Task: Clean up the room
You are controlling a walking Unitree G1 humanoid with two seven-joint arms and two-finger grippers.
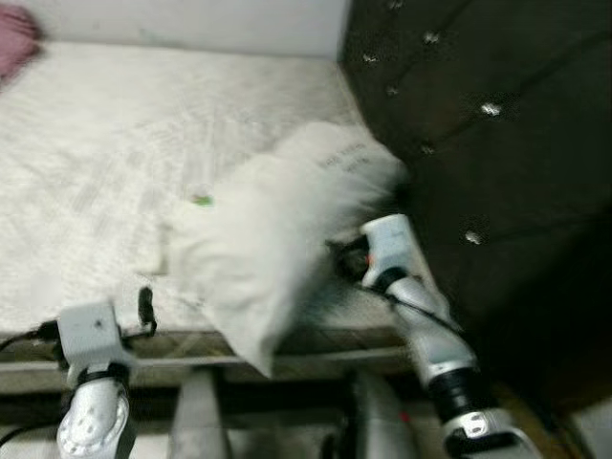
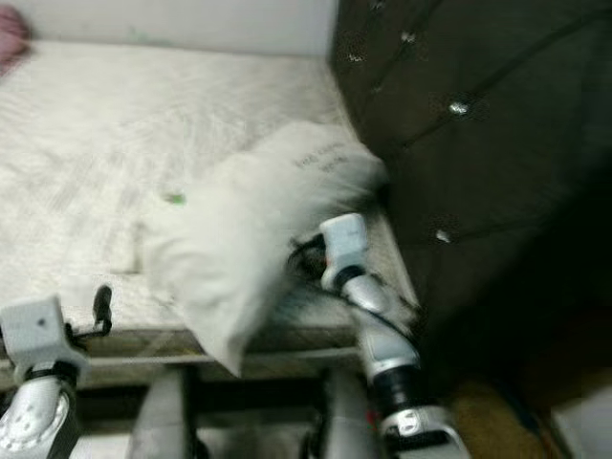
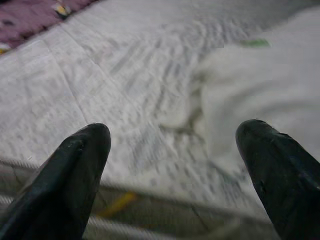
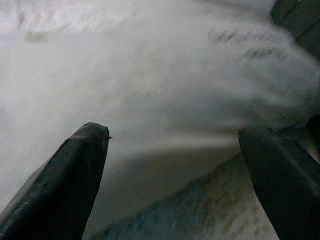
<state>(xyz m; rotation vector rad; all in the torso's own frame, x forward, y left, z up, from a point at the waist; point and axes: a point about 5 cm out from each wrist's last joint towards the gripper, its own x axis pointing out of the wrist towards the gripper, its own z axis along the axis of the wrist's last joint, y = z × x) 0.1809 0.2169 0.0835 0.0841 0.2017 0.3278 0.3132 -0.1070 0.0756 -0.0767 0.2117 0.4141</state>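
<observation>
Right gripper [image 4: 172,165]: fingers spread wide, nothing between them, aimed at the underside of the white pillow [image 1: 277,225]. In the head views its wrist sits at the pillow's right flank, close to the dark tufted headboard [image 1: 497,143]. Pillow is blurred and lies askew on the white mattress [image 1: 96,172], one corner hanging over the near edge, printed end up by the headboard.

Left gripper [image 3: 175,165]: fingers also apart and empty, low at the mattress's near edge, just beside the pillow's left border.

Judged step: take hold of the pillow to set it straight at the head of the bed. To do it well, drive the right fingers further in around a thick fold before closing; a shallow pinch on the cover likely slips. Left gripper could support the overhanging corner. A pink item [image 1: 14,43] lies at the far left corner, well apart.
</observation>
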